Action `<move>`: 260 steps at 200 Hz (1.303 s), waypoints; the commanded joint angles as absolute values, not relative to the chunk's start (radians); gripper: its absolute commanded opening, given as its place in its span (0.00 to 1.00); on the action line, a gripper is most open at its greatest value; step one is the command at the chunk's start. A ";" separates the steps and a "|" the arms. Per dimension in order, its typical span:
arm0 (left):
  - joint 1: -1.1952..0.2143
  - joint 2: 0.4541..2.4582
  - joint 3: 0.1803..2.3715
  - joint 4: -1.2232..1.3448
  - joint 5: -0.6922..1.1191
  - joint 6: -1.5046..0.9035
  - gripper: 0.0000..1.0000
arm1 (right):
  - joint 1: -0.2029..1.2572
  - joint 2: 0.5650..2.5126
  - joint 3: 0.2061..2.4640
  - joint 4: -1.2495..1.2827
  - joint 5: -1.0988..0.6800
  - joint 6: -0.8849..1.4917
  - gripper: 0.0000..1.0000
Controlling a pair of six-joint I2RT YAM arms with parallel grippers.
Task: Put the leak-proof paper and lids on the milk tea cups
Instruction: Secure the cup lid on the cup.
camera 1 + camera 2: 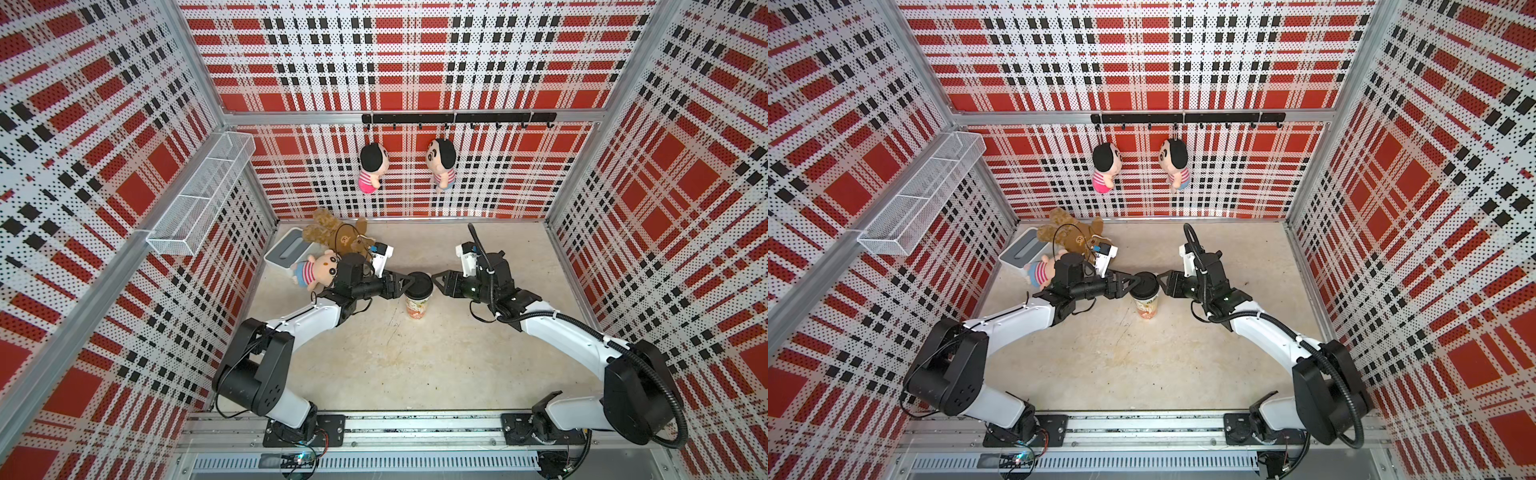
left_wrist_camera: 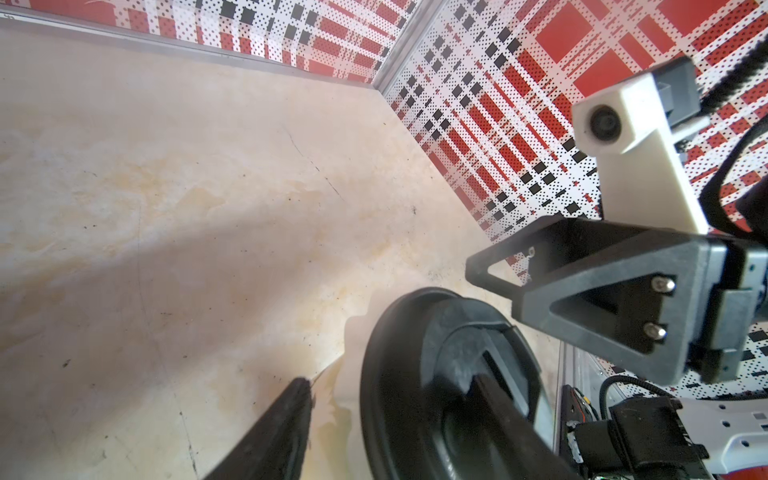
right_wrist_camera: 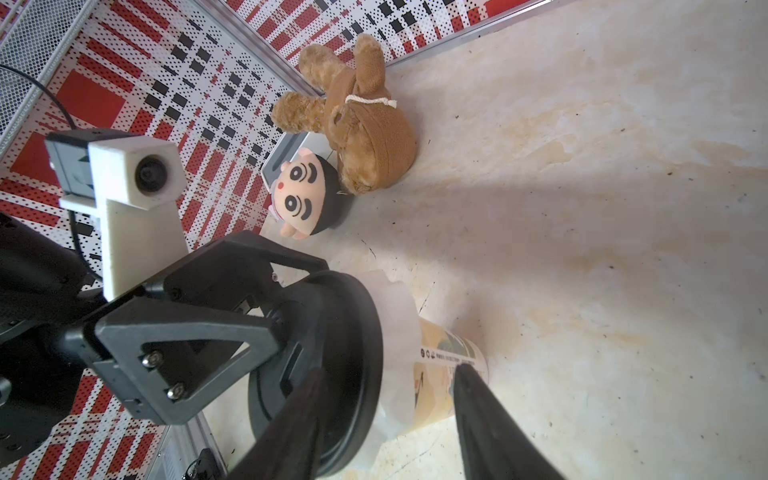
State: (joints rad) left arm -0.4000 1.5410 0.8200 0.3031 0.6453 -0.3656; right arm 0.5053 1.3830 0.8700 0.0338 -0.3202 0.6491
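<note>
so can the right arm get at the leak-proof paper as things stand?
Only its fringe, probably. The right gripper is at the cup, jaws apart, and the leak-proof paper frills out bare below the black lid. That lid covers the rest.

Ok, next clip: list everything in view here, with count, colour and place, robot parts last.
milk tea cup: one, white with orange-red print, upright mid-table
black lid: one, black, on top of the cup
leak-proof paper: one, translucent white, between lid and cup, edges hanging out
box: one, white with grey slot, far left corner
teddy bear: one, brown, lying by the box
striped doll: one, pink-striped shirt, on the table beside the box
hanging dolls: two, black-haired, on the hook rail
hook rail: one, black, back wall
mesh basket: one, white, left wall
table: one, beige
left gripper: one, black, at the lid, jaws apart
right gripper: one, black, just right of the lid, jaws apart
</note>
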 commanded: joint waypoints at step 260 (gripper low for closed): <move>-0.388 1.609 0.757 0.100 0.540 -0.327 0.63 | 0.562 1.368 0.926 -0.144 -0.133 0.586 0.47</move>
State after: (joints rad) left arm -0.3977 1.5429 0.8204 0.3073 0.6369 -0.3702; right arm 0.5663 1.3731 0.8513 0.0277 -0.1585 0.6586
